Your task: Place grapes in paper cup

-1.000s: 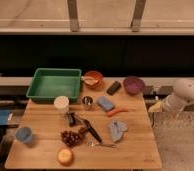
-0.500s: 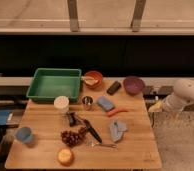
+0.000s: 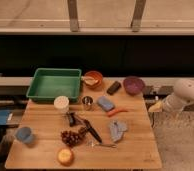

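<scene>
Camera view shows me a wood table with lots of things on it. The grapes lie near the front of the table, a small dark red bunch. A black tool lies just beside them on the right. An orange fruit sits near them, closer to the front edge. The paper cup stands upright behind the grapes, just in front of the green tray. A small metal cup stands just to the right of the paper cup. A blue cup stands near the left edge.

My arm is off to the right, past the table edge. The gripper hangs there beside the table, well apart from the grapes and the paper cup. It holds nothing that I can see. I can't make out how its grip stands.
</scene>
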You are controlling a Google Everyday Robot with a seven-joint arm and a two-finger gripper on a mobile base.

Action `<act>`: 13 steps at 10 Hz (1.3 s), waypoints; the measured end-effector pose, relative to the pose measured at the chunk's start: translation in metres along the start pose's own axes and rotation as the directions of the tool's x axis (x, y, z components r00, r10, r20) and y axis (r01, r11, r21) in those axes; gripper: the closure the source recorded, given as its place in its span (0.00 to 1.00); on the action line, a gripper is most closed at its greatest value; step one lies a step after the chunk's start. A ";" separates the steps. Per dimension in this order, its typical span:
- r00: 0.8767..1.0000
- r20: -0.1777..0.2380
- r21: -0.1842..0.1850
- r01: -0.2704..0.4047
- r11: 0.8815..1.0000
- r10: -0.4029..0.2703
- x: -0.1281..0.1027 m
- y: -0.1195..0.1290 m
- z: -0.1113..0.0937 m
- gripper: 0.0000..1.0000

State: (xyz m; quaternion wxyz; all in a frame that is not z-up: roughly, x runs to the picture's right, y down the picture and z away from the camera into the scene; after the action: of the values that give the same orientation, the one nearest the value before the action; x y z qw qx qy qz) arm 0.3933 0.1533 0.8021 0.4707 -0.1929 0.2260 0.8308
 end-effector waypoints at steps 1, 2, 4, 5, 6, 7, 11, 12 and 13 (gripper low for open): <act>1.000 0.000 0.000 0.000 1.000 0.000 0.000 0.000 0.000 0.20; 1.000 0.000 0.000 0.000 1.000 0.000 0.000 0.000 0.000 0.20; 1.000 0.000 0.000 0.000 1.000 0.000 0.000 0.000 0.000 0.20; 1.000 0.000 0.000 0.000 1.000 0.000 0.000 0.000 0.000 0.20; 1.000 0.002 -0.002 0.004 1.000 -0.004 -0.001 0.000 -0.001 0.20; 0.999 0.016 0.010 0.035 0.999 -0.035 -0.005 0.001 -0.005 0.20; 0.969 0.003 0.050 0.247 0.968 -0.248 0.009 0.063 -0.004 0.20; 0.949 -0.009 0.058 0.315 0.947 -0.315 0.021 0.087 0.001 0.20; 0.928 -0.020 0.060 0.372 0.926 -0.371 0.035 0.110 0.004 0.20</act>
State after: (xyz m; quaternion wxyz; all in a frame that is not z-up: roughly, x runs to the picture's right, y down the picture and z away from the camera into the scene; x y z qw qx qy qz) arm 0.2802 0.1299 0.8083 0.6243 -0.2208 0.2134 0.7183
